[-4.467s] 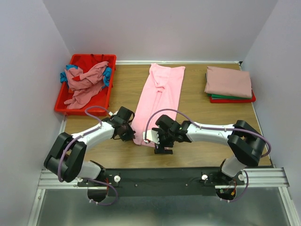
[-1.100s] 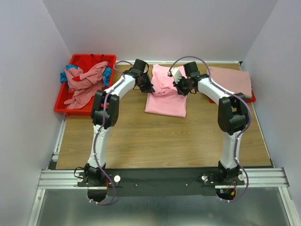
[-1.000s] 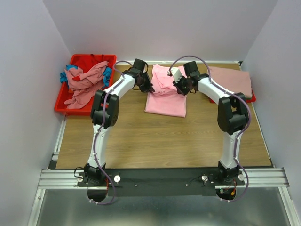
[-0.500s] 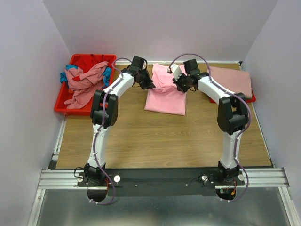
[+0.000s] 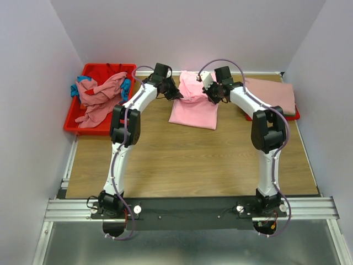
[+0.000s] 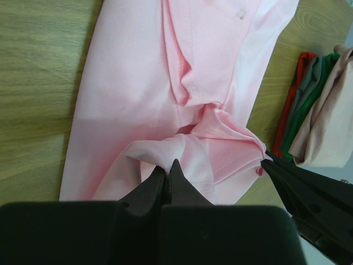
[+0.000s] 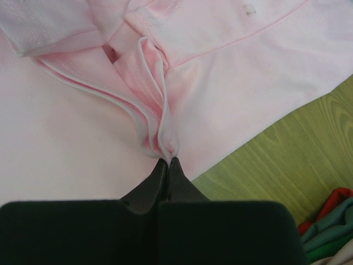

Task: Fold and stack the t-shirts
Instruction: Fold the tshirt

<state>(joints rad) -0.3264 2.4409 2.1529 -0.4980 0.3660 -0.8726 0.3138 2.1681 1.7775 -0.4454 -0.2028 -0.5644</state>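
Observation:
The bright pink t-shirt (image 5: 194,110) lies at the back centre of the table, its near part doubled over toward the far wall. My left gripper (image 5: 176,95) is shut on the left corner of the lifted pink edge (image 6: 167,165). Opposite it, my right gripper (image 5: 211,96) is shut on the bunched right corner (image 7: 168,159). The raised hem hangs in folds between the two grippers. A folded stack (image 5: 269,95) with a dusty rose t-shirt on top of green and red ones sits at the back right.
A red plastic bin (image 5: 69,124) at the back left holds crumpled dusty rose and teal shirts (image 5: 99,96). The back wall is close behind both grippers. The folded stack's edge (image 6: 311,105) lies a short gap away from the pink shirt. Bare wood table (image 5: 187,160) spreads in front.
Both arms have moved toward the back wall, carrying the pink shirt's gripped edge farther over its far part. The whole shirt has slid slightly back.

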